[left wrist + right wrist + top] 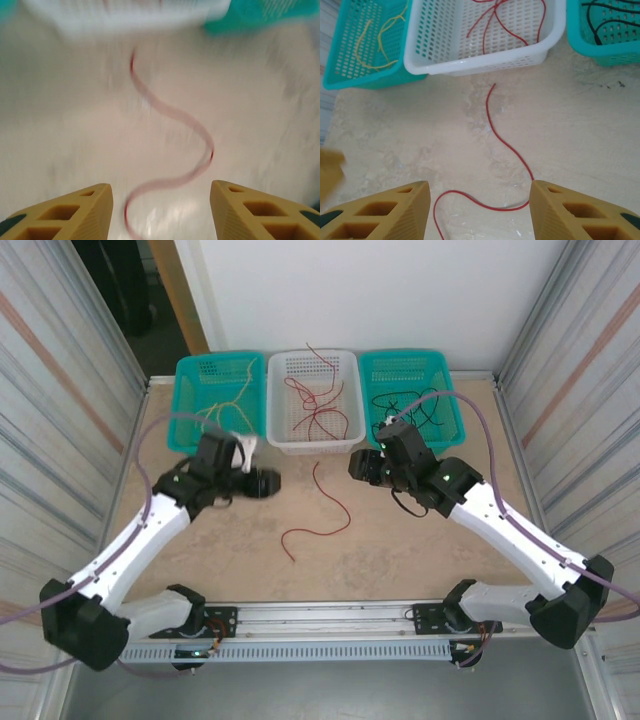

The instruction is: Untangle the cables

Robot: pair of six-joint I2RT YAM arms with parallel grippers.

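**Both grippers open, one red cable loose on the table**

Your left gripper [160, 212] has its yellow fingers [75, 215] spread wide and clamps nothing. Your right gripper [480, 212] is the same, jaws apart and empty.

In each wrist view the loose red cable [510, 150] snakes over the table [450, 540] in the gap between the fingertips. Its near end runs off the bottom edge of both views, so you cannot see where it stops there. From above, it lies alone in an S-curve between the two grippers. Its far tip is just short of the white basket [470, 62] and does not touch it.

The white basket sits at the table's far edge and holds more red cables [492, 22], crossed over one another. The left teal basket [350, 65] touches its side and holds the yellow cables [390, 22]. The right teal basket [600, 55] is on the other side and holds the black cables [400, 400].

What you cannot judge:
- The left wrist view is smeared with blur. The cable reads as a soft pink band and the baskets as colour patches.
- The right wrist view cuts off the far parts of all three baskets.
- That view also has a blurred yellow shape [330, 172] at its left edge, too soft to identify.
- From above, both grippers are dark and small, so the finger gap is hard to read there.
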